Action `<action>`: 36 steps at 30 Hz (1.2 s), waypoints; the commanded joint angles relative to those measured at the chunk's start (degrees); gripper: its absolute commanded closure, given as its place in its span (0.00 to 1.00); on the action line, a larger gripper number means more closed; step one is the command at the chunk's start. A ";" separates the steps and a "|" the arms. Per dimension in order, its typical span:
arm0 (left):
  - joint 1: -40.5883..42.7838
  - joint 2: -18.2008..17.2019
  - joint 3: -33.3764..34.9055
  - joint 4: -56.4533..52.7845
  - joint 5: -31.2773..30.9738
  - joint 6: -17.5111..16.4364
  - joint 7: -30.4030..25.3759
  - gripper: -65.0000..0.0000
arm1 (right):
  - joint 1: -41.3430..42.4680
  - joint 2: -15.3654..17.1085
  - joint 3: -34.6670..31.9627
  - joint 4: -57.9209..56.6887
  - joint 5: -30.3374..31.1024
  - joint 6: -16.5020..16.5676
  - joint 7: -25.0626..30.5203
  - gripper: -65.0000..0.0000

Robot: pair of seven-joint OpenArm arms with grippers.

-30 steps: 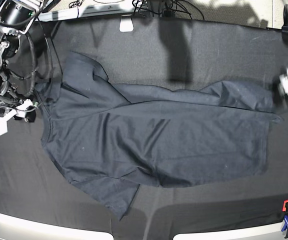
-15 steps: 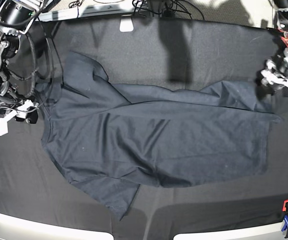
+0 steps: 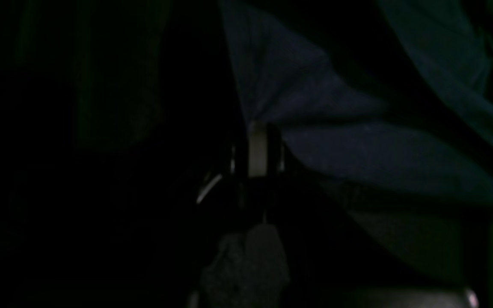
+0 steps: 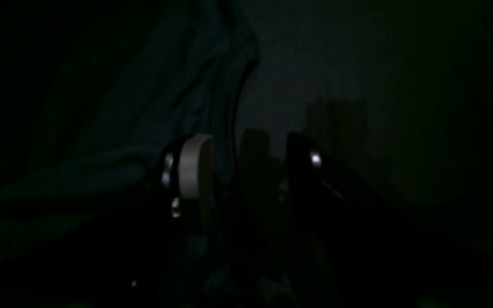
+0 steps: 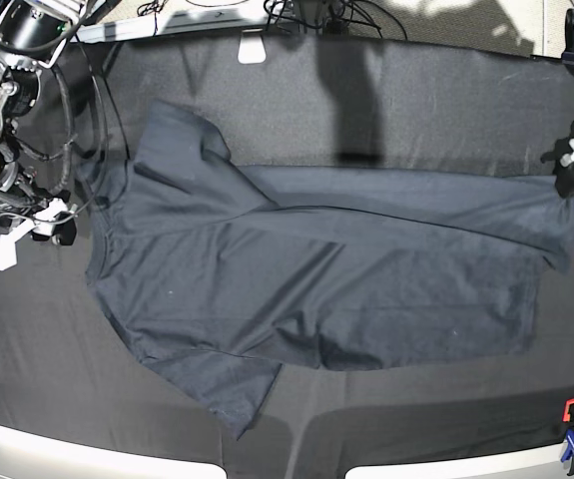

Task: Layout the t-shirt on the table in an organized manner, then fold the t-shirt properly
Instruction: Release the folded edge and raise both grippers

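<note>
Across the black-clothed tabletop (image 5: 436, 90) the t-shirt (image 5: 306, 279) lies spread but creased. At its hem corner the left gripper (image 5: 573, 168) has its fingers pinched shut on the cloth, apparently to draw it taut. The right gripper (image 5: 29, 222) waits beside the collar, fingers apart, holding nothing. Clamps (image 5: 572, 439) pin the cloth; cables (image 5: 306, 12) crowd the far edge.

counter (image 5: 416, 90): matte black cloth cover, pale rim at near edge; on it: t-shirt (image 5: 316, 279) spread flat, collar end left, hem right
</note>
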 commanded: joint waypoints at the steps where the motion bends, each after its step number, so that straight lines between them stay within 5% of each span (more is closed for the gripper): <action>1: -0.44 -1.27 -0.33 0.85 -0.94 -0.13 -0.92 1.00 | 0.87 0.98 0.28 1.03 0.94 0.96 0.70 0.58; 3: -0.50 -1.29 -0.33 0.85 -0.98 -0.17 1.01 1.00 | 0.55 1.33 0.28 1.03 3.80 2.12 -0.04 0.58; 7: -0.48 -1.31 -0.33 0.85 -0.96 -0.17 1.92 0.62 | -0.26 2.60 0.31 2.71 8.46 5.46 -3.08 0.58; 9: -0.50 -1.31 -0.33 0.87 -0.98 -0.17 1.90 0.53 | -1.42 2.86 0.57 5.51 8.52 5.44 -3.43 0.58; 18: 0.02 -1.25 -1.01 4.79 -1.01 -0.17 2.08 0.55 | -10.32 2.54 8.63 18.88 13.60 5.40 -3.58 0.58; 24: 1.42 0.70 -1.09 14.40 -0.96 -0.20 2.05 0.55 | -14.99 2.32 12.28 18.91 27.36 6.10 -12.22 0.58; 36: 1.86 8.48 -1.07 20.68 -1.46 -1.13 2.38 0.55 | -21.46 -6.05 12.24 18.91 29.94 6.61 -14.19 0.59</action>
